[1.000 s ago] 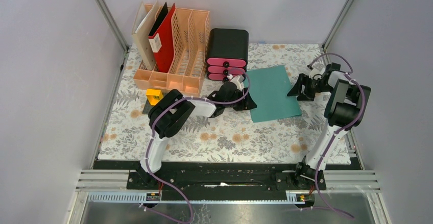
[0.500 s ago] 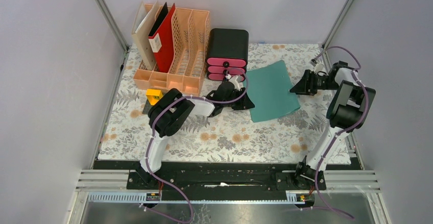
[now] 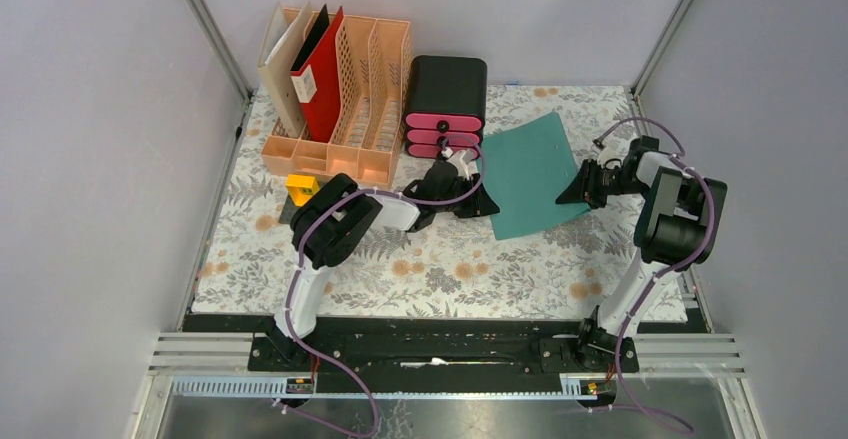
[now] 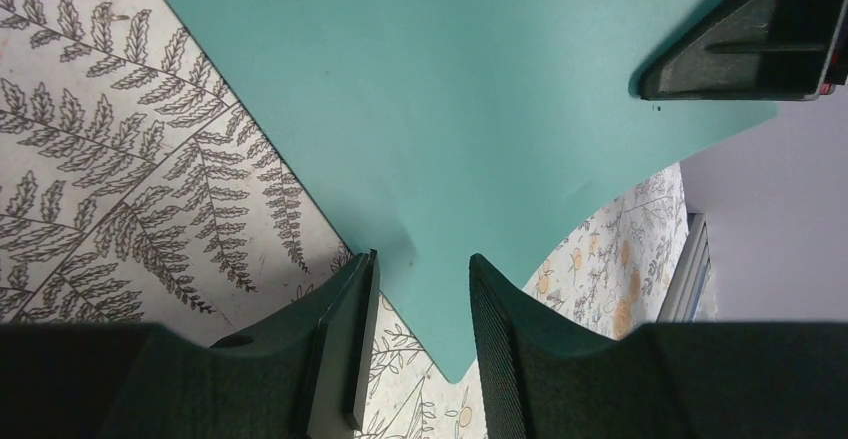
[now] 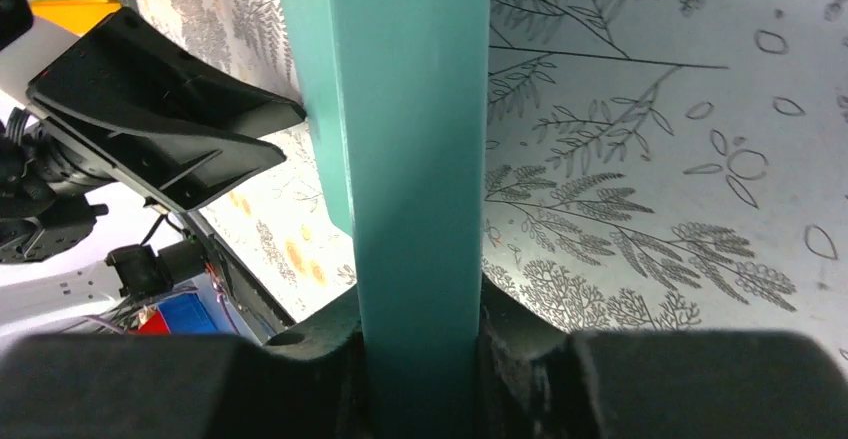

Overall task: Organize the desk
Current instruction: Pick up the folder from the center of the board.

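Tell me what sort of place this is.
Probably a robot test cell staged as an office workspace: plain grey walls in a metal frame, an orange file rack holding folders, a black drawer box with pink fronts.

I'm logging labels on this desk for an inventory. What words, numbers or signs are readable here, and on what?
White label on the red binder spine: too small to read.
Teal folder: no text visible in any view.
No other words, numbers or signs can be read.
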You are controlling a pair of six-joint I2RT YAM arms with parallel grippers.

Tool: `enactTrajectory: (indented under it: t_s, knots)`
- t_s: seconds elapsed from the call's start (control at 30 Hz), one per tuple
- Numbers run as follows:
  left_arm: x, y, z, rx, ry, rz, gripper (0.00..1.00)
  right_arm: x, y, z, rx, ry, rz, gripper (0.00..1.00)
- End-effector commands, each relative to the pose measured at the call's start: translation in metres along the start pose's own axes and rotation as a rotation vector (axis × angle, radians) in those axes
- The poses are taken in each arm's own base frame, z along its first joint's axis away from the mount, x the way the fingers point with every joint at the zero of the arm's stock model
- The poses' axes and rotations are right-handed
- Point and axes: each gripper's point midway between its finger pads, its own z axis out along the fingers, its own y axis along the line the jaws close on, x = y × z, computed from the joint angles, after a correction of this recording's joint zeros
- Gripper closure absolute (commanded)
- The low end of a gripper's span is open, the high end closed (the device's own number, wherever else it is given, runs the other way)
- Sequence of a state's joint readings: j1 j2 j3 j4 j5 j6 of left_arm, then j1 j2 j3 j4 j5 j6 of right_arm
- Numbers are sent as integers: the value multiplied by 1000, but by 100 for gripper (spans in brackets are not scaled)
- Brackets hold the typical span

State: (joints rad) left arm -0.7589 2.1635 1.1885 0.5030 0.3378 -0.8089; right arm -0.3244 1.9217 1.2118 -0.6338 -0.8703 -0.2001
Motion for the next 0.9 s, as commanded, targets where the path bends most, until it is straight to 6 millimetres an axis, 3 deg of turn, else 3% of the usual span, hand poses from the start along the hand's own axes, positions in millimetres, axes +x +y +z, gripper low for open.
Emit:
enactTrajectory:
  t_s: [0.0,0.13,0.3,0.53,0.73,0.87]
  knots:
    - [45,27,-3,-76,115,-33,56,-13,17,-6,-4,-67,-32,76]
    - [40,23,-9,-53,104,-35,52,-16,30,-14,-25,-95,-78,82]
    - [17,-7,-33,13,37,9,28,-17,46,-26,-42,-131,-141,100]
    - [-12,-49,-81,64,-62,119,13,-19,80,-51,-54,-208,-248,100]
    - [-23,-58,-128,39,-179,203,1,-7,119,-71,-139,-263,-344,100]
    - [-38,-63,-168,65,-310,256,1,4,143,-82,-204,-291,-403,100]
